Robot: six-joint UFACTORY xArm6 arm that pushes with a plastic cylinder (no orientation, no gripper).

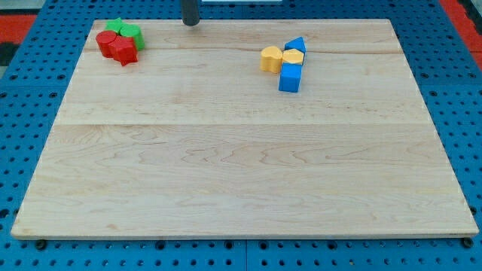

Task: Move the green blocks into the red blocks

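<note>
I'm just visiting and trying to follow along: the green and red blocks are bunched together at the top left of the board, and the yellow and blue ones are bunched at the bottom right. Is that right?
Not quite. In the camera view the yellow blocks and blue blocks are bunched at the view's top right, not the bottom right. The green blocks and red blocks are indeed together at the top left, with my tip between the two bunches at the top edge.

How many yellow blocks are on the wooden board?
2. One yellow block sits at the left of the cluster near the view's top right; the other yellow block is just right of it, wedged between the two blue blocks. None seems hidden.
</note>
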